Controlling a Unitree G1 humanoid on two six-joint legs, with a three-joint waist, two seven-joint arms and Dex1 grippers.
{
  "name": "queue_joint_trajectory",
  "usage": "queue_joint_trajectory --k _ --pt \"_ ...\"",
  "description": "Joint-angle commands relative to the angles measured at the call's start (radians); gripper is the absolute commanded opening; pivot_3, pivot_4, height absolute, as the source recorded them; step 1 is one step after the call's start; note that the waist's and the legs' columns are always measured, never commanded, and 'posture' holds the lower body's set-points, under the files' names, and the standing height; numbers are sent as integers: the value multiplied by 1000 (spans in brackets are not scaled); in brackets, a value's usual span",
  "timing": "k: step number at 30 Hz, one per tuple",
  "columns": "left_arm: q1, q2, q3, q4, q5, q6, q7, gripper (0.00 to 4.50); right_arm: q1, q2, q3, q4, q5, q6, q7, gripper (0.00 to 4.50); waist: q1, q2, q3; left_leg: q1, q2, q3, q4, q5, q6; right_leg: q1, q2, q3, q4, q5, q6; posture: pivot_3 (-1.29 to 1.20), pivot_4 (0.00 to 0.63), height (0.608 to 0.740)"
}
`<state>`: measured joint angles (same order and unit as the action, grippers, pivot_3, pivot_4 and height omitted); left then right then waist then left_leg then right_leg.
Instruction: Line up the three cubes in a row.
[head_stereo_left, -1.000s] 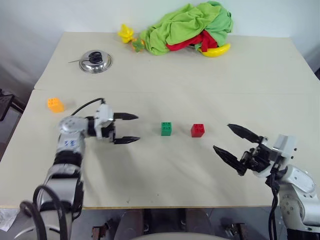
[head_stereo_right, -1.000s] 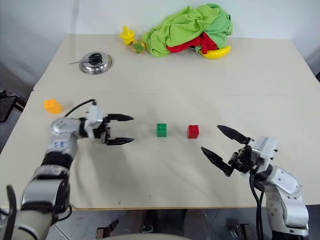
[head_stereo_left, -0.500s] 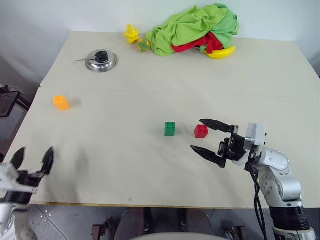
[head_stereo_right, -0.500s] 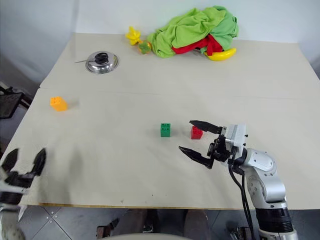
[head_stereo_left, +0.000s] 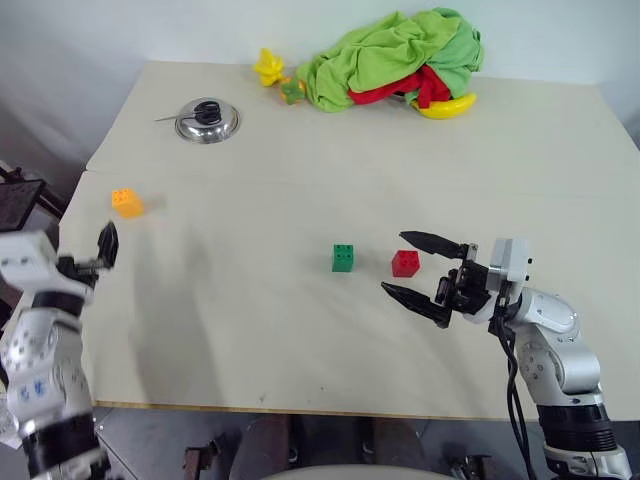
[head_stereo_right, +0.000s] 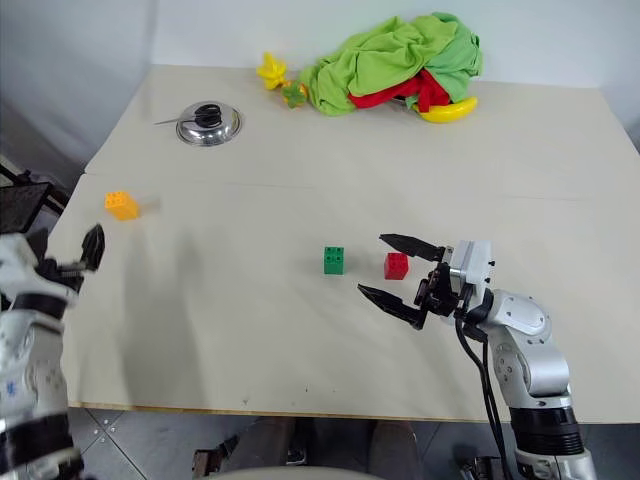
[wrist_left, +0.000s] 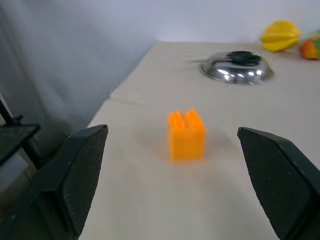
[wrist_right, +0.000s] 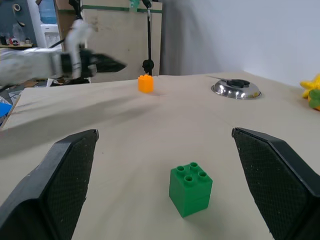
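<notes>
I aim the L gripper (wrist_left: 172, 187), jaws apart, at the stray orange cube (head_stereo_left: 126, 202) — green cube (head_stereo_left: 343, 257) & red cube (head_stereo_left: 405, 263) already paired by the R gripper (head_stereo_left: 423, 272), jaws wide, empty.

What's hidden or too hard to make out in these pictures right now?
- Banana: head views, its far left part lies under the cloth heap.
- What else the heap covers: cannot tell.
- Left gripper: head views, one jaw is partly hidden behind the gripper's own body.
- Red cube: right wrist view looks past it to the green cube.
- Star toys: too small for detail.
</notes>
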<state>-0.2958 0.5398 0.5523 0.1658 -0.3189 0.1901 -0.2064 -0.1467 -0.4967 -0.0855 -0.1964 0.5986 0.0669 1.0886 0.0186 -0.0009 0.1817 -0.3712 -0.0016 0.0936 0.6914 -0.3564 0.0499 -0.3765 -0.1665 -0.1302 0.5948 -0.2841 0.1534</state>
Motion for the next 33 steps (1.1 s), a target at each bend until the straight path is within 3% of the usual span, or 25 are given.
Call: queue_joint_trajectory --k 1,6,13,16,23,24,25,27,31,33 --pt "-139 60 -63 186 75 3 32 4376 -6 -7 -1 -36 9 11 -7 4500 -2 0 0 0 0 0 0 0 0 0 0 -1 0 0 0 0 150 740" --pt "-367 82 -154 485 122 -38 -7 4376 -1 0 4 -61 7 20 -25 4500 -5 0 0 0 -2 1 -1 0 0 0 1 -5 -1 0 0 0 150 740" --pt "-460 60 -191 671 149 -44 51 4376 27 -1 -3 -88 4 16 -47 4500 -20 -1 0 0 -2 1 -2 0 0 0 1 -6 -2 0 0 0 150 740" --pt "-467 58 -194 690 149 -62 64 3868 33 -1 -3 -91 1 12 -52 4500 -21 -1 0 0 -2 2 -1 0 0 0 1 -5 -2 0 0 0 150 740" --pt "-443 46 -181 659 118 -76 45 1640 52 2 -6 -90 -4 -7 -58 4500 -20 -1 0 0 0 2 -1 0 0 0 1 -5 -2 0 0 0 150 740" --pt "-438 49 -186 653 119 -79 32 1520 52 2 -7 -88 -5 -10 -58 4500 -20 -1 0 0 0 2 -1 0 0 0 1 -5 -1 0 0 0 150 740" --pt "-434 46 -185 640 101 -119 -23 1544 54 0 -11 -86 -6 -14 -58 4500 -20 -1 0 0 0 1 -1 0 0 0 1 -5 -1 0 0 0 150 740" --pt "-412 32 -213 544 10 -168 -310 1544 73 -16 -36 -88 -3 -22 -54 4500 -17 -1 0 0 0 1 -1 0 0 0 1 -5 -2 0 0 0 150 740" --pt "-303 59 -367 326 -73 -255 -862 1544 136 -77 -120 -95 28 -16 -17 4500 -16 -1 0 -1 0 1 -1 0 0 0 0 -5 -2 0 0 0 150 740" --pt "-298 72 -438 309 -75 -265 -1037 1544 194 -127 -178 -91 51 -8 28 4500 -17 -1 0 -1 -1 2 -1 0 0 0 0 -5 -3 0 0 0 150 740"
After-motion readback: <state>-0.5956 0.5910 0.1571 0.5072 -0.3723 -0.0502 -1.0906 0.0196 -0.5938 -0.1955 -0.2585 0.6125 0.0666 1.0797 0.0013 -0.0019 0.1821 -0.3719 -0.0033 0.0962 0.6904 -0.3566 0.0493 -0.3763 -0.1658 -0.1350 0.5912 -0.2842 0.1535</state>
